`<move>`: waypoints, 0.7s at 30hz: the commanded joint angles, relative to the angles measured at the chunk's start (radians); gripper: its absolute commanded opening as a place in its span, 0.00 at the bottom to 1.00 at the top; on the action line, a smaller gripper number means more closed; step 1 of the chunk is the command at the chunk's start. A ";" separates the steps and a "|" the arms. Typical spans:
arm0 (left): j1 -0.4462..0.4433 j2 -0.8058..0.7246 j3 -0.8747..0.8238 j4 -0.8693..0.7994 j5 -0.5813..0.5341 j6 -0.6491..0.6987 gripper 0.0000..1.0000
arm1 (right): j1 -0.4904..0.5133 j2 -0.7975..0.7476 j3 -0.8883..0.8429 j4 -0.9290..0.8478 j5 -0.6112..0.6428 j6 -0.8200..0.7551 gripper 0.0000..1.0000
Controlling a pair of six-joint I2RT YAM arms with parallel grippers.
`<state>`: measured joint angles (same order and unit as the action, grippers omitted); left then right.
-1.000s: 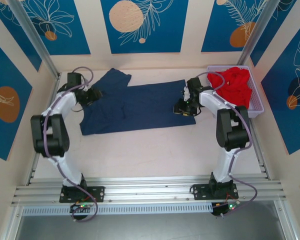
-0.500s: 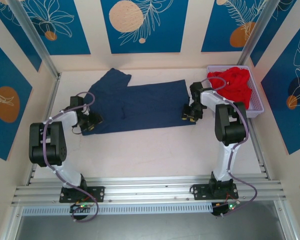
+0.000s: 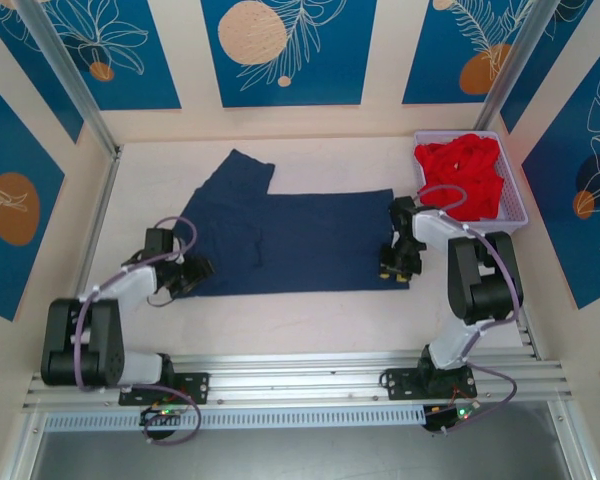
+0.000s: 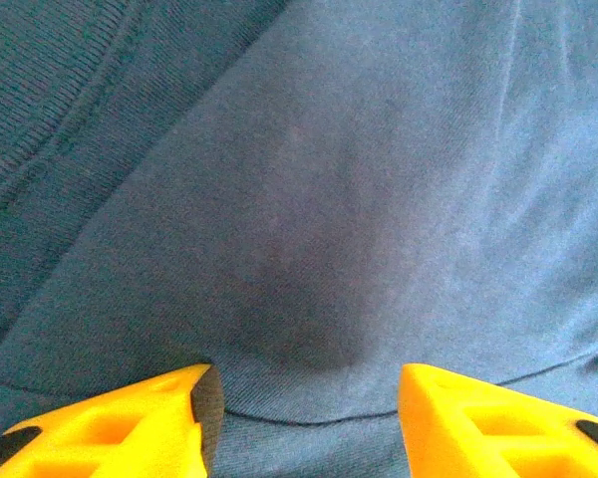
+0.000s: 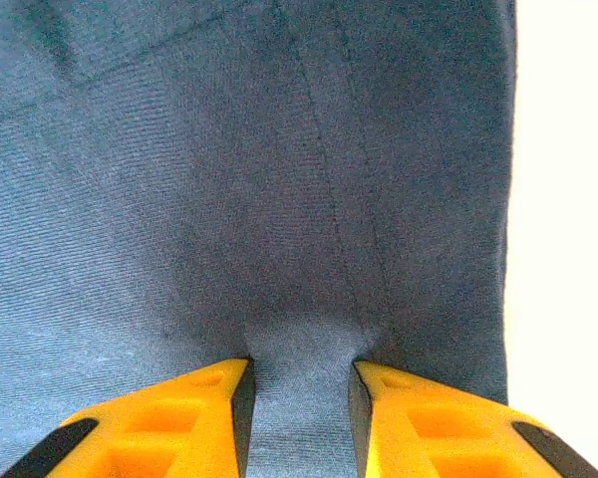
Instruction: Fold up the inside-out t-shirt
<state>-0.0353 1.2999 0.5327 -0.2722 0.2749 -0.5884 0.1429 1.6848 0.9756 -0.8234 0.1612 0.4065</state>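
inside-out t-shirt (image 3: 290,240) is lying spread flat across the middle of the table (image 3: 300,320). it is dark navy, with its long side running left to right. one sleeve (image 3: 242,172) is pointing toward the far left corner. its near hem is running roughly parallel to the table's near edge, with bare tabletop between them.

left gripper (image 3: 195,272) is sitting low at the shirt's near left corner. from the left wrist i am seeing its yellow fingers (image 4: 110,428) standing about halfway apart. a shadowed hump of cloth and a curved hem line are lying between them, and they are not clamped on the cloth.

right gripper (image 3: 392,268) is sitting down at the shirt's near right corner. from the right wrist i am seeing its fingers (image 5: 159,418) drawn close together. they are pinching a narrow fold of navy cloth, with wrinkles fanning out from the pinch. a stitched seam (image 5: 329,179) is running up from the fold. pale tabletop is showing just past the cloth's right edge.

red garment (image 3: 465,170) is lying heaped in a lavender basket (image 3: 515,218) at the far right corner, apart from the shirt.
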 commanded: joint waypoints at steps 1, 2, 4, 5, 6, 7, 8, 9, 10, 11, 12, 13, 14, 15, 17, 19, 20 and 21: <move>-0.023 -0.094 -0.095 -0.132 -0.030 -0.073 0.52 | 0.004 -0.085 -0.080 -0.033 0.002 0.083 0.34; -0.023 -0.123 -0.100 -0.137 -0.030 -0.082 0.52 | 0.004 -0.104 -0.090 -0.025 0.008 0.086 0.34; -0.023 -0.157 -0.077 -0.144 -0.035 -0.083 0.53 | 0.004 -0.138 -0.083 -0.004 0.011 0.077 0.35; -0.023 -0.166 -0.047 -0.146 -0.045 -0.076 0.53 | 0.007 -0.160 -0.071 0.016 0.009 0.066 0.37; -0.023 -0.169 -0.014 -0.149 -0.063 -0.068 0.53 | 0.012 -0.181 -0.059 0.035 0.008 0.058 0.38; -0.023 -0.166 0.025 -0.144 -0.082 -0.059 0.54 | 0.016 -0.204 -0.039 0.065 -0.004 0.039 0.40; -0.023 -0.155 0.068 -0.121 -0.095 -0.043 0.54 | 0.017 -0.225 -0.023 0.108 -0.025 0.014 0.42; -0.023 -0.140 0.102 -0.094 -0.107 -0.033 0.55 | 0.018 -0.236 -0.010 0.148 -0.031 0.001 0.44; -0.023 -0.112 0.142 -0.058 -0.114 -0.018 0.56 | 0.015 -0.241 0.008 0.191 -0.035 -0.015 0.47; -0.023 -0.077 0.182 -0.021 -0.115 -0.006 0.57 | 0.013 -0.236 0.027 0.231 -0.033 -0.024 0.48; -0.023 -0.031 0.229 0.015 -0.113 0.008 0.58 | 0.007 -0.222 0.049 0.271 -0.024 -0.026 0.51; -0.023 0.027 0.284 0.039 -0.108 0.026 0.59 | -0.006 -0.195 0.083 0.300 -0.024 -0.025 0.53; -0.023 0.090 0.341 0.062 -0.104 0.047 0.59 | -0.018 -0.157 0.127 0.320 -0.029 -0.022 0.53; -0.023 0.141 0.391 0.074 -0.107 0.058 0.61 | -0.027 -0.119 0.166 0.328 -0.028 -0.019 0.54; -0.018 0.271 0.509 0.095 -0.098 0.084 0.63 | -0.045 -0.004 0.282 0.315 -0.020 -0.014 0.55; -0.018 0.376 0.612 0.100 -0.093 0.108 0.65 | -0.050 0.104 0.395 0.275 0.016 -0.013 0.56; -0.018 0.432 0.672 0.092 -0.087 0.124 0.65 | -0.051 0.155 0.449 0.254 0.041 -0.014 0.56; -0.018 0.475 0.723 0.079 -0.081 0.139 0.66 | -0.050 0.192 0.487 0.239 0.059 -0.014 0.56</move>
<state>-0.0528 1.6783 1.1473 -0.2035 0.1829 -0.5190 0.0978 1.7786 1.3773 -0.5457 0.1646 0.3996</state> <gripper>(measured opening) 0.658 0.560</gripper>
